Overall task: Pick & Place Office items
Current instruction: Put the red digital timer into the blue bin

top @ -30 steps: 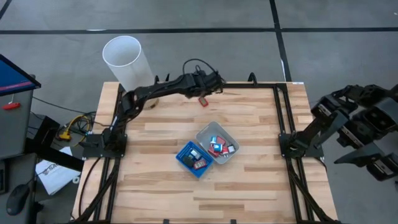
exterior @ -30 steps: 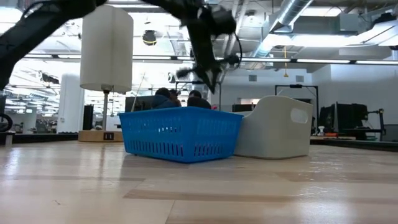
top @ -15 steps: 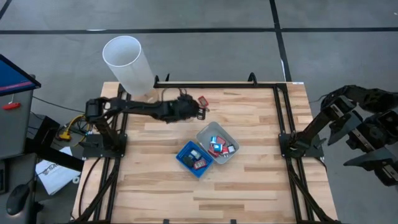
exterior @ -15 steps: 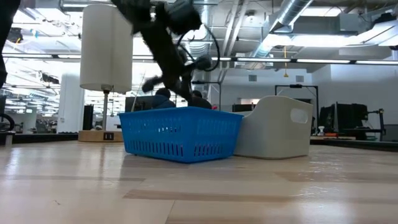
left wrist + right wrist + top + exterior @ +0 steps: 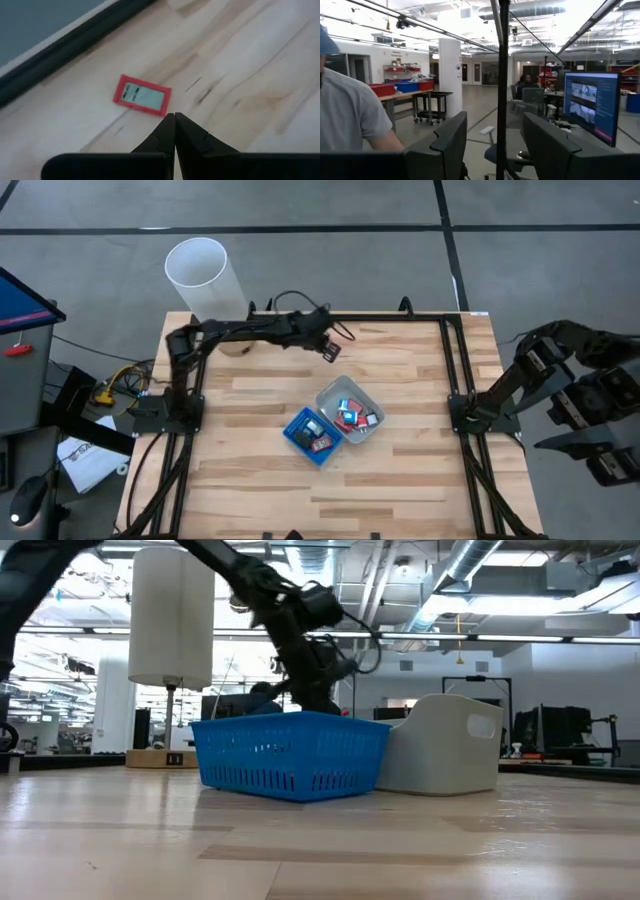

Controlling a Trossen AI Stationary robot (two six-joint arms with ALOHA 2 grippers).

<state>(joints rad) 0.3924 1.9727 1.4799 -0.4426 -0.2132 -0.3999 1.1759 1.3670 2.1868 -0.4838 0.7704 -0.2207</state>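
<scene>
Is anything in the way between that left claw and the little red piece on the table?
Nothing visible. The left gripper, jaws shut, hangs just short of the red piece, with only bare table between them.

Both arms dark, near-black, blocky jointed links. Left arm (image 5: pixel 250 330): slim segments, thin black cable looping off the wrist end. Left fingers (image 5: pixel 167 132): black, tapering to narrow wedge tips. Right arm (image 5: pixel 560 380): bulkier angular housings. Right fingers (image 5: pixel 447 137): broad, flat, matte black slabs.
</scene>
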